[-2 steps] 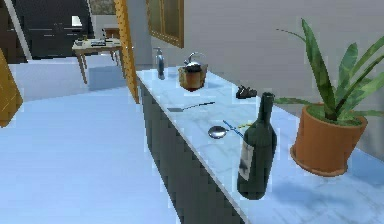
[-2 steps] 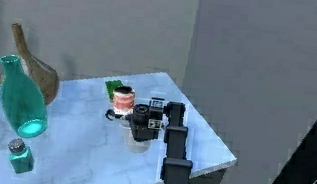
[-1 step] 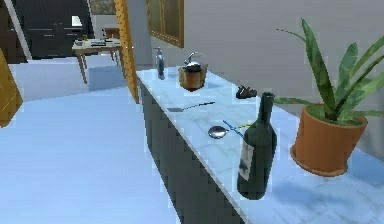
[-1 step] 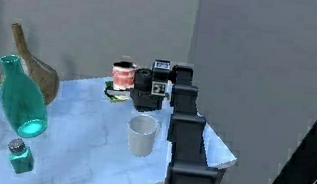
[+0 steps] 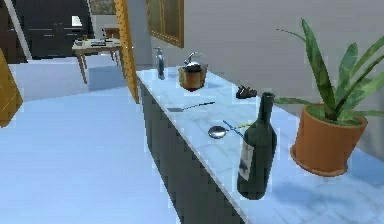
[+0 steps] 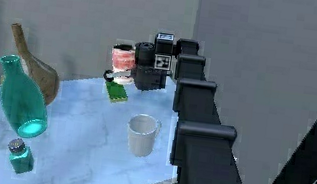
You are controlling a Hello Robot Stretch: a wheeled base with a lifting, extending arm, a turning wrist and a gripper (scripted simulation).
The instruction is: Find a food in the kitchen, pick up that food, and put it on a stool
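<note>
Extending out across the pale marble bench (image 6: 81, 136), the arm (image 6: 201, 136) ends with the fingers (image 6: 137, 69) near a small green block (image 6: 116, 92).

That green block lies flat on the bench just below and left of the fingers, with a round reddish-and-white thing (image 6: 122, 57) right behind it; which of the two is food cannot be told, nor whether the fingers have hold of anything or how they are set. Nearer the arm side view's bottom stands a white cup (image 6: 142, 135), close beside the arm. Farther left are a teal vase (image 6: 22, 98), a brown vase (image 6: 31, 64) behind it, and a small green shaker (image 6: 21, 154). In the forward view the same bench carries a dark wine bottle (image 5: 258, 145), a potted plant (image 5: 328, 135), a small metal dish (image 5: 217, 131) and a brown pot (image 5: 192, 75), with a wooden table (image 5: 98, 48) well beyond.
</note>
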